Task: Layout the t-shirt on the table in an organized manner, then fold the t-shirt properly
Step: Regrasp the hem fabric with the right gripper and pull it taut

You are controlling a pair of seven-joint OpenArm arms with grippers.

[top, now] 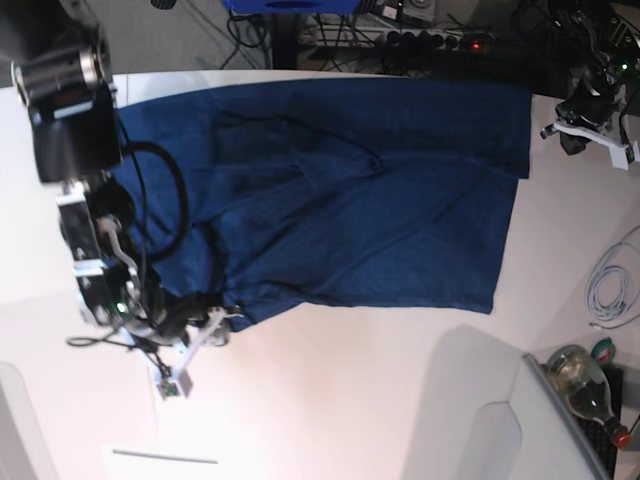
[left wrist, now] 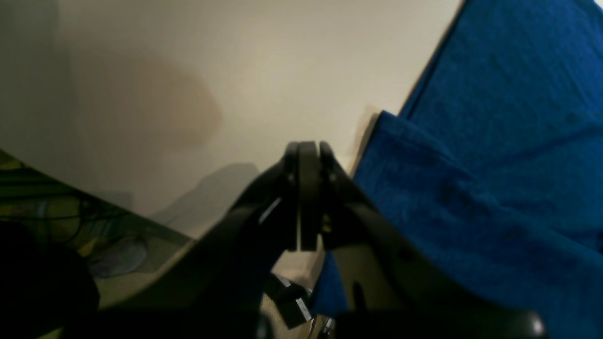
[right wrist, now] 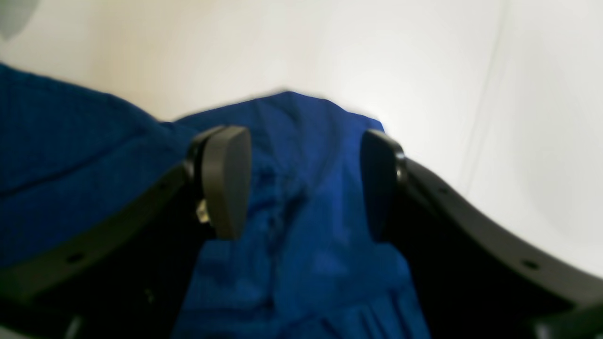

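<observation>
T-shirt (top: 340,190) lies spread across the table (top: 350,400) — the right gripper (right wrist: 301,183) hovers over its corner, jaws apart, holding nothing; the left gripper (left wrist: 308,197) — closed, empty — sits beside its edge.

the t-shirt (top: 340,190) runs under the right arm (top: 90,200) in the base view, so its edge on that side is hidden behind the arm and cables. the right gripper (top: 205,330) is too small and cluttered there to read. in the right wrist view the cloth (right wrist: 301,212) is blurred and cut off at the bottom and left edges. the left wrist view crops the shirt (left wrist: 494,165) at the right edge; the stuff beyond the table (left wrist: 235,70) edge is too dim to name.
</observation>
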